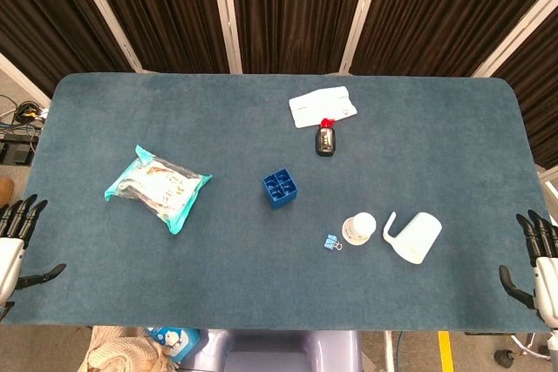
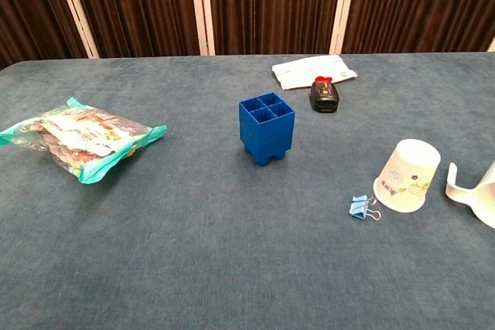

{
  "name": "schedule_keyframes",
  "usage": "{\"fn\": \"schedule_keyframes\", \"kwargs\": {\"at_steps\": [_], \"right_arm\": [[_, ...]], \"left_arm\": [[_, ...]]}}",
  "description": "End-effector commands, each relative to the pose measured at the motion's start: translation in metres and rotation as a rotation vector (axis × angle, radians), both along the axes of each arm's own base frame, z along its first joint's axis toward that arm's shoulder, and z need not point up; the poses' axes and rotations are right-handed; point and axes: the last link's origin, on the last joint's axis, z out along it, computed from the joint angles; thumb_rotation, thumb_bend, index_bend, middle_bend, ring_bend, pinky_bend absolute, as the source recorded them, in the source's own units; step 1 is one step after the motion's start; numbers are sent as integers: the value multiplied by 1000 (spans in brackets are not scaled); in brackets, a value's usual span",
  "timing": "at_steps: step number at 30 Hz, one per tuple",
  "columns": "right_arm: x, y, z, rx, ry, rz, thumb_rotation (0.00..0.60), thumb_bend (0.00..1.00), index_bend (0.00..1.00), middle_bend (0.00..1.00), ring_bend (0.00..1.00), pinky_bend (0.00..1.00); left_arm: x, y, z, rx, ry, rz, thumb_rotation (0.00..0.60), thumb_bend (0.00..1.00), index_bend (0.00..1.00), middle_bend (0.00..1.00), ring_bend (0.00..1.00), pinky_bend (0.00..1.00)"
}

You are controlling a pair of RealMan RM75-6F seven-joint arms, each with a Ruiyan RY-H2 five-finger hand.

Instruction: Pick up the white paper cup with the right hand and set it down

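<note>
snack bag [image 1: 158, 187] | blue holder [image 1: 280, 188] | binder clip [image 1: 332, 242] | white pitcher [image 1: 414, 236] | black bottle [image 1: 326, 140]

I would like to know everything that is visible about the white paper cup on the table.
The white paper cup stands upside down on the blue-grey table, wide rim down and flat base up. It looks like thin paper, with a faint coloured print on its side. It sits to the robot's right, between a small blue binder clip and a white pitcher; whether it touches either cannot be told. No hand touches it: the right hand hovers over the table near its edge.

Matt paper cup [image 2: 407, 175], fuzzy table cloth [image 2: 193, 253]
</note>
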Motion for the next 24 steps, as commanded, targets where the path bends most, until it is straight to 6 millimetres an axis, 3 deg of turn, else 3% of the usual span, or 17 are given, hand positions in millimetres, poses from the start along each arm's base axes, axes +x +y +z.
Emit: {"fn": "schedule_keyframes", "kwargs": {"at_steps": [1, 20, 24], "right_arm": [[-1, 0, -1, 2, -2, -2, 600, 404, 0, 0, 0, 61], [-2, -4, -5, 21, 0, -37, 600, 404, 0, 0, 0, 61], [0, -8, -5, 20, -1, -26, 600, 403, 0, 0, 0, 108]], "left_arm": [[0, 0, 0, 0, -1, 4, 600, 0, 0, 0, 0, 0], [-1, -1, 1, -18, -27, 19, 600, 0, 0, 0, 0, 0], [-1, -1, 0, -22, -24, 23, 600, 0, 0, 0, 0, 0]]}}
